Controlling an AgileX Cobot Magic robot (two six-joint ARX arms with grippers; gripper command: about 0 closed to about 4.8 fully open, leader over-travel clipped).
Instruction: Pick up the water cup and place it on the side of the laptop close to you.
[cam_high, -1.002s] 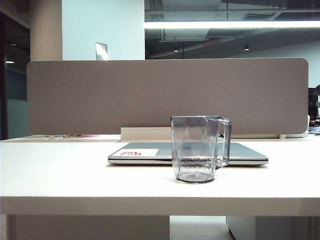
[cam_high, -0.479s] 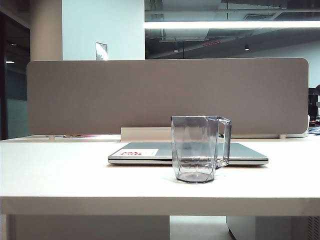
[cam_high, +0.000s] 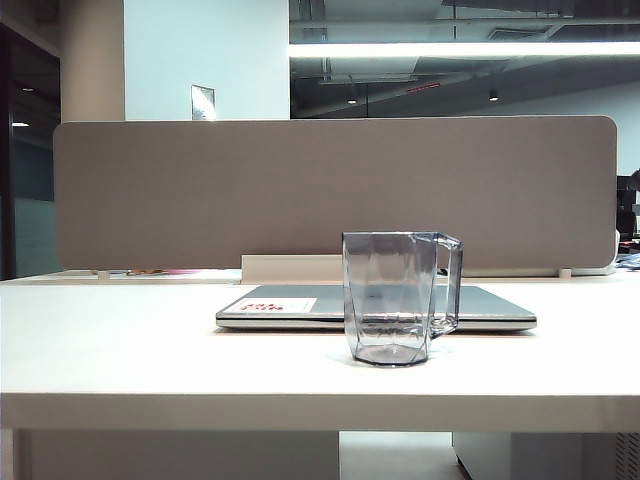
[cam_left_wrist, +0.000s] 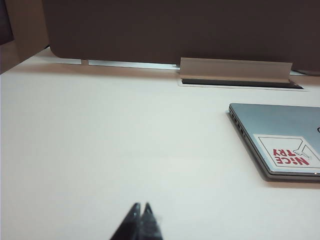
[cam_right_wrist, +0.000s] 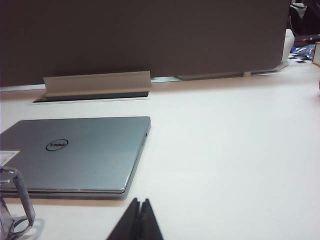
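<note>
The water cup (cam_high: 392, 298) is a clear grey-tinted faceted mug. It stands upright on the white table, on the near side of the laptop (cam_high: 300, 305), handle to the right. The laptop lies shut and flat, silver-grey, with a white sticker in red print (cam_left_wrist: 284, 153) and a round logo (cam_right_wrist: 56, 145) on its lid. Neither arm shows in the exterior view. My left gripper (cam_left_wrist: 141, 205) is shut and empty over bare table, apart from the laptop's sticker end. My right gripper (cam_right_wrist: 139, 201) is shut and empty near the laptop's other end; only the cup's handle (cam_right_wrist: 17, 207) shows there.
A brown-grey partition panel (cam_high: 330, 190) runs along the table's far edge, with a beige cable-slot cover (cam_left_wrist: 235, 70) at its foot behind the laptop. The table's front edge (cam_high: 320, 410) lies just before the cup. Small clutter (cam_right_wrist: 302, 50) sits at the far right.
</note>
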